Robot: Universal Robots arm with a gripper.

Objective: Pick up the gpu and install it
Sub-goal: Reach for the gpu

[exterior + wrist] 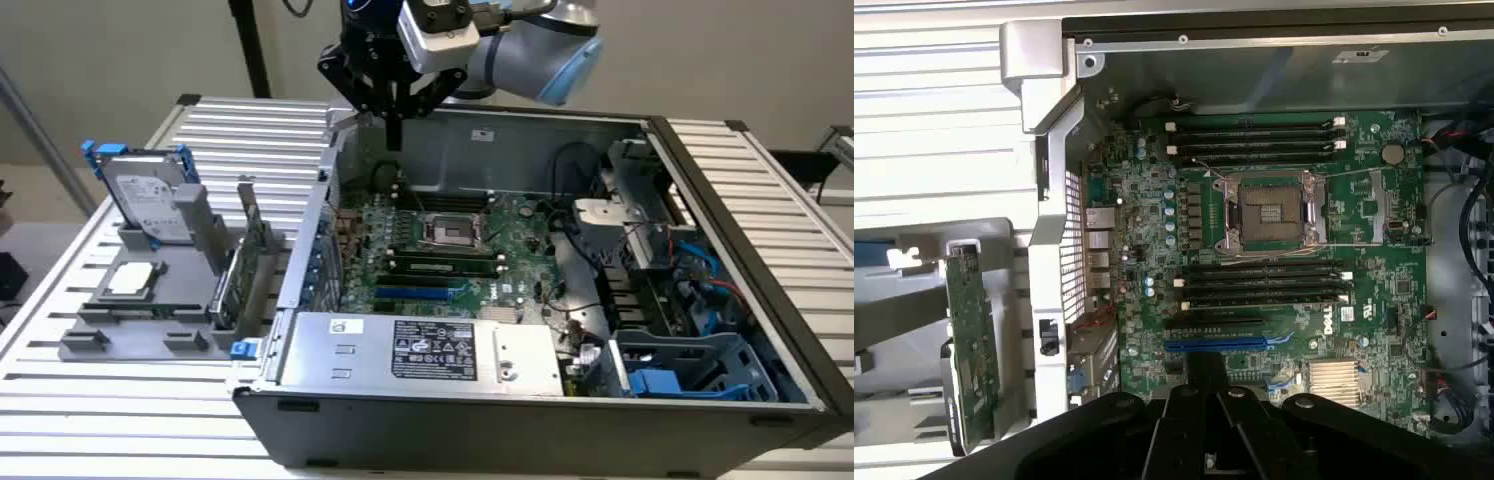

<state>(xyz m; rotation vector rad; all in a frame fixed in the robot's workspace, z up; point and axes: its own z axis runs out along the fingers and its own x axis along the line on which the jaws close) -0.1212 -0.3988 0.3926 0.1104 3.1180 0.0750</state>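
One gripper [394, 130] hangs over the far corner of the open computer case [534, 420], its fingers pressed together and holding nothing. The gpu [230, 285] stands on edge in a grey rack [134, 345] on the slatted table [107, 400], just outside the case wall on the exterior view's left. A hard drive [140, 200] stands at the rack's far end. The motherboard [454, 250] lies inside the case.

I count from here: one tabletop [134, 410], one case [534, 415], one motherboard [1354, 200], one CPU socket [1272, 210], two RAM-slot banks [1254, 142], one blue slot [1216, 345], one PSU [414, 350]. One gray holder [134, 335] with one hard drive [140, 195], one gpu [972, 340], one CPU chip [131, 279]. One arm [534, 50], one pincer [395, 135].
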